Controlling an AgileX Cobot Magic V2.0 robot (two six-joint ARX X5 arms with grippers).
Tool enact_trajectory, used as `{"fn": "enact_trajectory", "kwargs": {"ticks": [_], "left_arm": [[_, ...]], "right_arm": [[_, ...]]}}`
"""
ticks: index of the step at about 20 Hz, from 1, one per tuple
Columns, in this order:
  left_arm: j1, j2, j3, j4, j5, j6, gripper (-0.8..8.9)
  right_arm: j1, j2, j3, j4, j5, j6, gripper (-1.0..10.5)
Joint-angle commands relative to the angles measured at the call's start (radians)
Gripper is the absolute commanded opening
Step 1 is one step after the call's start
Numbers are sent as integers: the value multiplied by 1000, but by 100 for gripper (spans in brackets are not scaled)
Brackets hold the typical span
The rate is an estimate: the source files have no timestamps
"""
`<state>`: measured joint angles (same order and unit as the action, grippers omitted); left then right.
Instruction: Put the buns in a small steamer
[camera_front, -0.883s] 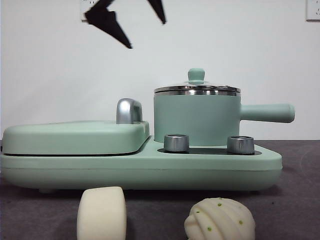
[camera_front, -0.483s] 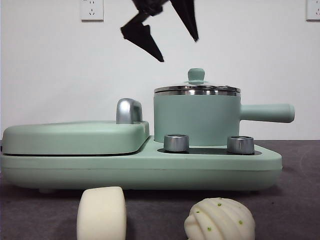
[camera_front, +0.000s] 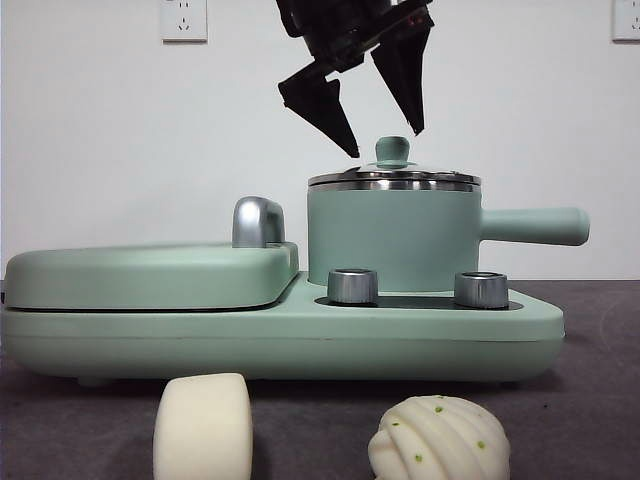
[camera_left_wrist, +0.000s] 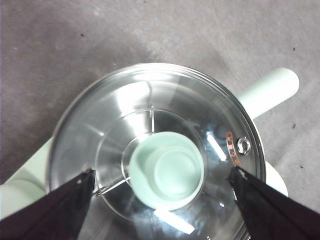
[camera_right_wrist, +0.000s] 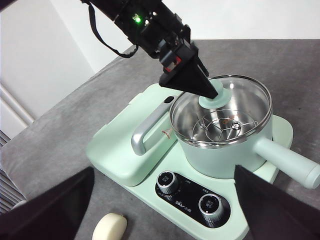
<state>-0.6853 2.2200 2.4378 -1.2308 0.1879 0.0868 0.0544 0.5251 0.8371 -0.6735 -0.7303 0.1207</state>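
The small steamer (camera_front: 395, 240) stands on the mint-green cooker, its lid (camera_left_wrist: 125, 110) on and its long handle (camera_front: 535, 225) pointing right. My left gripper (camera_front: 383, 142) is open and hangs just above the lid's green knob (camera_front: 392, 152), its jaws on either side; the left wrist view shows the knob (camera_left_wrist: 167, 175) between them. The smooth cream roll (camera_front: 203, 425) and the ridged speckled bun (camera_front: 440, 440) lie on the table in front of the cooker. My right gripper (camera_right_wrist: 164, 169) is open and empty, high above the table, apart from everything.
A flat mint-green griddle cover (camera_front: 150, 272) with a chrome handle (camera_front: 257, 220) fills the cooker's left half. Two steel dials (camera_front: 352, 285) (camera_front: 481, 288) sit in front of the pot. The table is dark grey, with a white wall behind.
My left gripper has moved right and down, from the upper left to just above the lid's knob. The buns and steamer have not moved.
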Motion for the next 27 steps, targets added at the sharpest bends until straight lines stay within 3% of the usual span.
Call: {"fn": "enact_trajectory", "kwargs": {"ticks": [1,7,11,16,27], "left_arm": [[-14,33,35,6,-1,12,333],[-24,42,35,6,-1,14,301],[-32,64,35,6,-1,14,230],[-32,72,35,3,-10,15,45],[-32,64,161,-66,-38,-3,19]], "right_arm": [[3,3,16,6,1,10,446],[3,3,16,6,1,10,446],[3,3,16,6,1,10,446],[3,3,16,-11,2,9,446],[3,3,16,-8,2,12,446]]}}
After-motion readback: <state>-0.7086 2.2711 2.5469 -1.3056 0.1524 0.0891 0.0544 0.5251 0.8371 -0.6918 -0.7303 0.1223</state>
